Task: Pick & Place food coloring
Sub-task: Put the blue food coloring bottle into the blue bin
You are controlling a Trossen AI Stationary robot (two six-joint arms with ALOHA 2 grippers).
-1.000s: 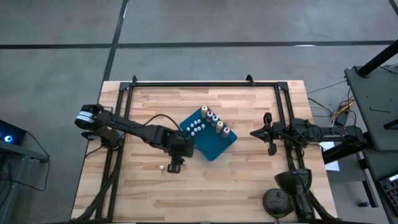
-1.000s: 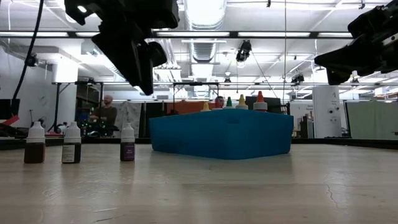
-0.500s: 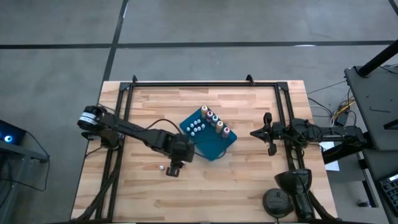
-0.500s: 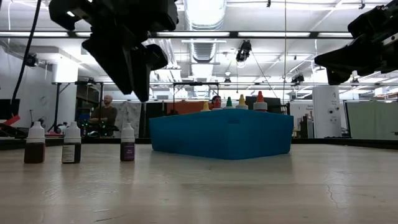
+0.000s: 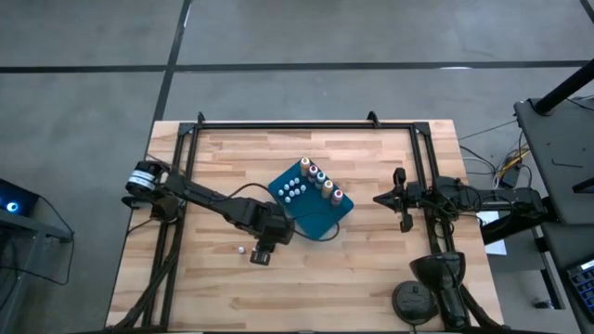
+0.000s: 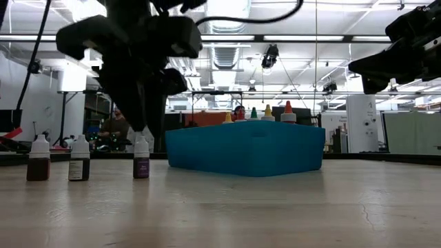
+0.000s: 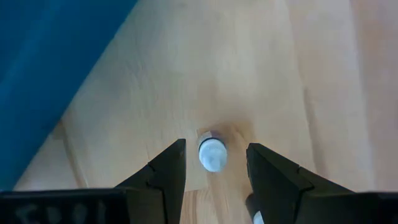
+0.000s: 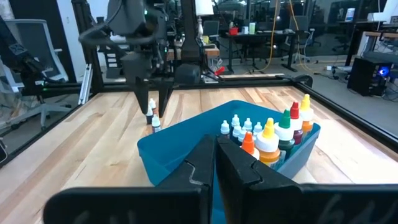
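Three small dark food coloring bottles with white tops stand upright on the table left of the blue tray [image 6: 248, 148]: one [image 6: 38, 159], one [image 6: 80, 159] and one [image 6: 141, 158]. My left gripper [image 6: 142, 127] points down over the one closest to the tray. It is open, one finger on each side of the white cap [image 7: 212, 154], with a gap on both sides. More food coloring bottles [image 5: 316, 183] stand in the tray [image 5: 320, 223], some with coloured tops, some white. My right gripper [image 5: 400, 199] waits shut at the table's right side.
The blue tray [image 8: 168, 155] sits askew at the table's middle, just to the right of my left gripper. A second white cap [image 7: 257, 217] shows close by the left fingers. A black frame [image 5: 278, 123] runs along the table's far and side edges. People sit in the room behind.
My left gripper has come down over the bottle nearest the tray, drifting a little toward the table's near left. Its fingers keep the same gap. The bottles and the tray have stayed where they were.
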